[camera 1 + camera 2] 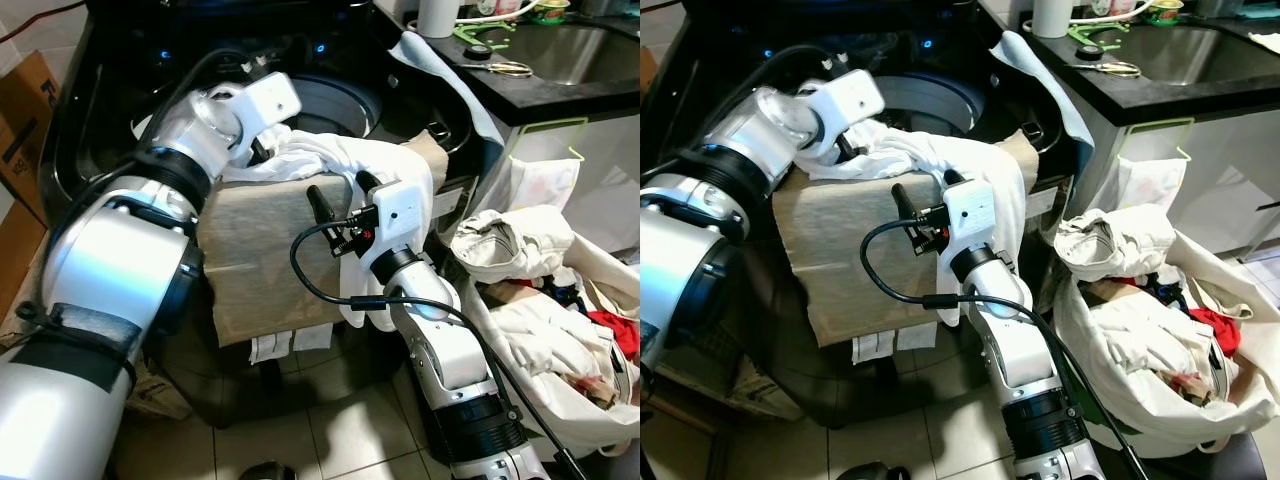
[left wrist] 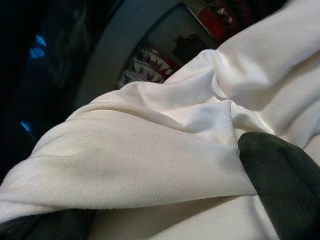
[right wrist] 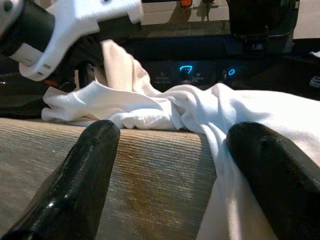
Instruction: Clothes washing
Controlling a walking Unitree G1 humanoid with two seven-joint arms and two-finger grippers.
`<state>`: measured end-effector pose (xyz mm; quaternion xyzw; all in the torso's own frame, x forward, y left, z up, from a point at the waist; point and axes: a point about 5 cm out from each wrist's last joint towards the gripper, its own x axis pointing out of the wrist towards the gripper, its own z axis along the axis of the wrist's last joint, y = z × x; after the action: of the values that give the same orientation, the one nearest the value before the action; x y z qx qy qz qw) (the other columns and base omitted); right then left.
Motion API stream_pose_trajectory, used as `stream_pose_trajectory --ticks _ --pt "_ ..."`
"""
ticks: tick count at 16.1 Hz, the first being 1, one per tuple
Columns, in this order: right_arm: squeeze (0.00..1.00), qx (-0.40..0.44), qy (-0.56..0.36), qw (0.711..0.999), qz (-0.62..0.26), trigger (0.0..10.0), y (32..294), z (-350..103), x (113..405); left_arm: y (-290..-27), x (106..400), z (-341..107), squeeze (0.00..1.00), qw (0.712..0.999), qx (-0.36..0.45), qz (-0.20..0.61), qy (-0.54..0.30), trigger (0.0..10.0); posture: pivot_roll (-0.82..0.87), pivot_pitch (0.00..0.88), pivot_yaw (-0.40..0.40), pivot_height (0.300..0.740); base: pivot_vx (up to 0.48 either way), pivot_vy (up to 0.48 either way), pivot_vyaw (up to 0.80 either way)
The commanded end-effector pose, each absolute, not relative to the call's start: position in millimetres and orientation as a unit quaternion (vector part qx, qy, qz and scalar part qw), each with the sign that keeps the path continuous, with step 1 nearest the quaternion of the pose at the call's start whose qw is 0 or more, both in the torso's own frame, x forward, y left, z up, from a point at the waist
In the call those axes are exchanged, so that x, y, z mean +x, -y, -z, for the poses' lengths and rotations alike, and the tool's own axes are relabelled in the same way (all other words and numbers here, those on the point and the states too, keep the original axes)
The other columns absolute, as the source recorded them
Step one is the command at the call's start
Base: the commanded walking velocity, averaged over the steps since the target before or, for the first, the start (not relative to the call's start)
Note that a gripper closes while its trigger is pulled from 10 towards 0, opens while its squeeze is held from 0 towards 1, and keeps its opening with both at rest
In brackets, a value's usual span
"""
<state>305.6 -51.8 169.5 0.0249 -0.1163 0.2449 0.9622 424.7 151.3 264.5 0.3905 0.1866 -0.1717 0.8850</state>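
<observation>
A white garment (image 1: 340,155) lies over the front rim of the black top-loading washer (image 1: 120,120), on top of a tan towel (image 1: 265,250) that hangs down the washer's front. My left gripper (image 1: 262,150) sits at the rim by the open drum (image 1: 330,100), shut on a fold of the white garment (image 2: 150,150). In the left wrist view the cloth is pinched between the black fingers (image 2: 280,175). My right gripper (image 1: 340,188) is open in front of the towel, fingers pointing forward. One finger (image 3: 270,175) touches the hanging white cloth.
An open laundry bag (image 1: 560,400) with white and coloured clothes stands on the tiled floor at the right. Behind it is a dark counter with a sink (image 1: 570,50) and scissors (image 1: 500,68). A cardboard box (image 1: 25,100) stands at the left.
</observation>
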Motion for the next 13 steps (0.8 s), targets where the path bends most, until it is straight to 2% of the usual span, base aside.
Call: stream_pose_trajectory --ticks 1,2,3,4,5,7,10,11,12,13 --pt "0.00 0.027 0.106 0.964 -0.244 10.0 52 -167 306 -158 422 -253 0.00 0.904 0.328 0.169 -0.217 10.0 0.02 0.000 0.077 0.740 0.000 0.000 0.00" --pt "0.00 0.027 0.105 0.963 -0.245 10.0 52 -167 306 -158 422 -255 0.00 0.922 0.279 0.163 -0.211 10.0 0.02 0.000 0.072 0.740 0.000 0.000 0.00" --pt "0.00 0.026 0.104 0.963 -0.247 10.0 51 -167 306 -158 424 -264 0.00 0.955 0.176 0.145 -0.189 10.0 0.02 0.000 0.072 0.740 0.000 0.000 0.00" --pt "0.00 0.026 0.103 0.963 -0.249 10.0 50 -167 306 -160 425 -277 0.00 0.974 0.092 0.128 -0.162 10.0 0.03 0.000 0.069 0.740 0.000 0.000 0.00" --pt "0.00 0.026 0.103 0.962 -0.250 10.0 50 -167 306 -163 426 -290 0.00 0.983 0.036 0.117 -0.138 10.0 0.03 0.000 0.070 0.740 0.000 0.000 0.00" --pt "0.00 0.027 0.099 0.963 -0.250 10.0 50 -165 306 -173 425 -305 0.00 0.987 -0.011 0.107 -0.119 10.0 0.04 0.000 0.070 0.740 0.000 0.000 0.00" --pt "0.00 0.028 0.099 0.962 -0.251 10.0 49 -165 307 -189 424 -306 0.00 0.987 0.062 0.079 -0.123 10.0 0.05 0.000 0.072 0.740 0.000 0.000 0.00" --pt "0.00 0.028 0.100 0.962 -0.251 10.0 49 -165 307 -197 423 -307 0.00 0.985 0.115 0.059 -0.118 10.0 0.05 0.000 0.071 0.740 0.000 0.000 0.00" --pt "0.00 0.029 0.102 0.962 -0.251 10.0 49 -165 307 -201 424 -311 0.00 0.980 0.164 0.047 -0.106 10.0 0.05 0.000 0.071 0.740 0.000 0.000 0.00" --pt "0.00 0.027 0.107 0.963 -0.246 10.0 50 -166 307 -197 425 -319 0.00 0.979 0.181 0.050 -0.074 10.0 0.04 0.000 0.069 0.740 0.000 0.000 0.00"
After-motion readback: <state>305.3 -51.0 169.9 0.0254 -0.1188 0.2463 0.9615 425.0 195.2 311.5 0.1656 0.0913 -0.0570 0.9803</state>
